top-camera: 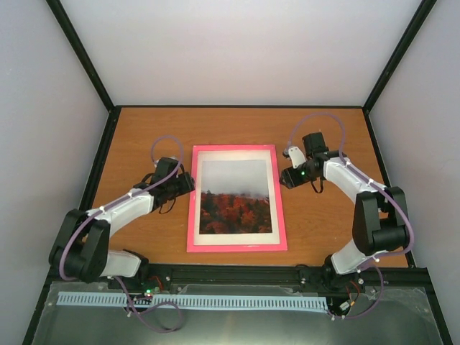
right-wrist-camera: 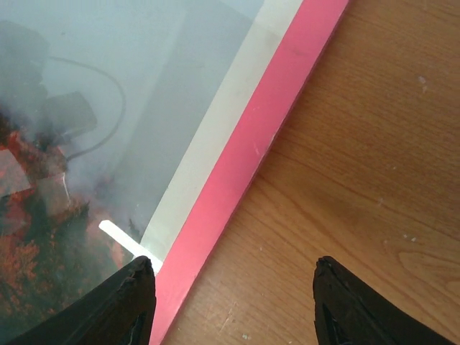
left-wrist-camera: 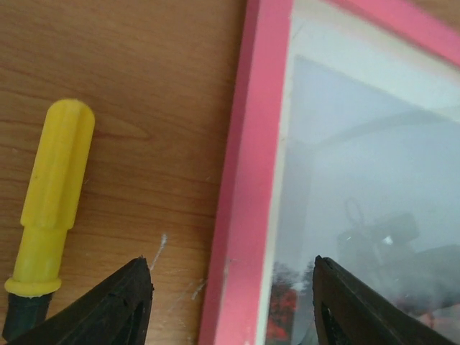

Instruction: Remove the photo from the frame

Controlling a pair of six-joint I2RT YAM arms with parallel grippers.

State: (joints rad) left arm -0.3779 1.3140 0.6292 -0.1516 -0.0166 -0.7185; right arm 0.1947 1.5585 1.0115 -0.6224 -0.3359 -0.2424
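Observation:
The frame, a thin bright pink border, lies face up in the middle of the table. Behind its glass sits the photo, grey sky above and red-orange trees below, ringed by a white mat. My left gripper hovers open over the frame's left edge. In the left wrist view its jaws straddle the pink border, one finger over wood, the other over the glass. My right gripper stands open at the frame's right edge, with its left fingertip over the mat and the other over bare table.
A small screwdriver with a yellow handle lies on the wood just left of the frame, close to my left fingers. The brown table is boxed in by black posts and pale walls. The arm bases sit along the near edge.

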